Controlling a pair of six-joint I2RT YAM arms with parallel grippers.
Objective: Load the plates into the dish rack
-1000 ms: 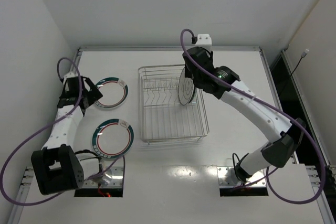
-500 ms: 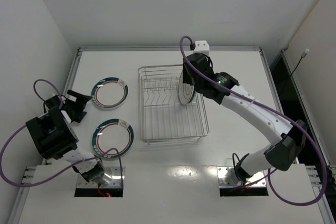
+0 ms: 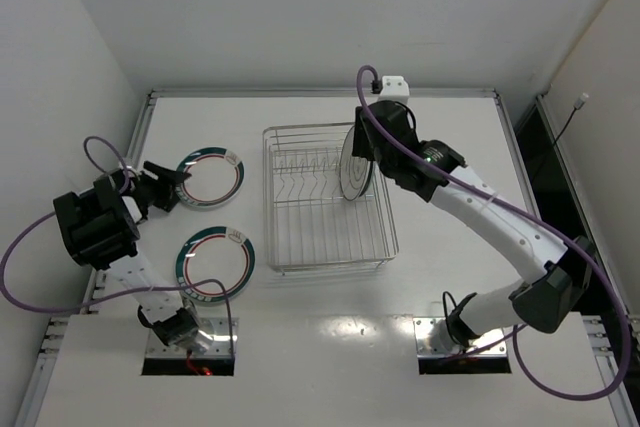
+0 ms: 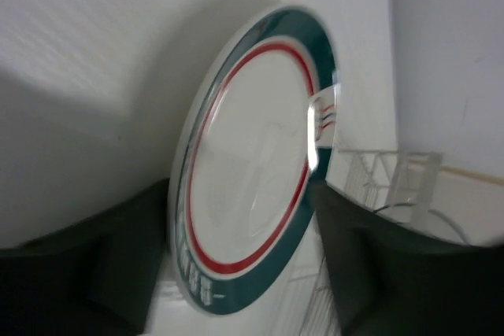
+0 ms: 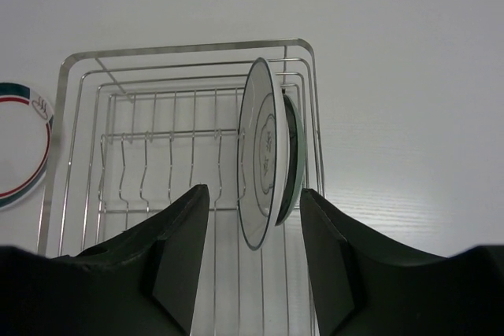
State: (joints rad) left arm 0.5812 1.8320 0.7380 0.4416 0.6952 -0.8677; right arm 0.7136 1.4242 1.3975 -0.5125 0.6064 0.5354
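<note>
The dish rack (image 3: 330, 265) (image 5: 181, 47) stands mid-table. A white plate with a faint motif (image 5: 256, 147) (image 3: 352, 169) stands upright in the rack, with a small teal plate (image 5: 295, 155) right behind it. My right gripper (image 5: 253, 192) (image 3: 362, 152) is part open at the top of both; whether its fingers touch them is unclear. Two green-and-red rimmed plates lie flat left of the rack, one far (image 3: 208, 179) (image 4: 252, 155) and one near (image 3: 214, 265). My left gripper (image 3: 172, 183) (image 4: 240, 186) is at the far one's left edge. Its fingers stand apart astride the rim; contact is unclear.
A raised lip (image 3: 320, 93) edges the white table, with walls close on the left and at the back. Purple cables loop off both arms. Several rack dividers (image 5: 150, 163) left of the standing plates hold nothing.
The left arm swung out, pulled back from the far rimmed plate, then returned to its edge with the jaws narrower. The right gripper drifted slightly right above the rack.
</note>
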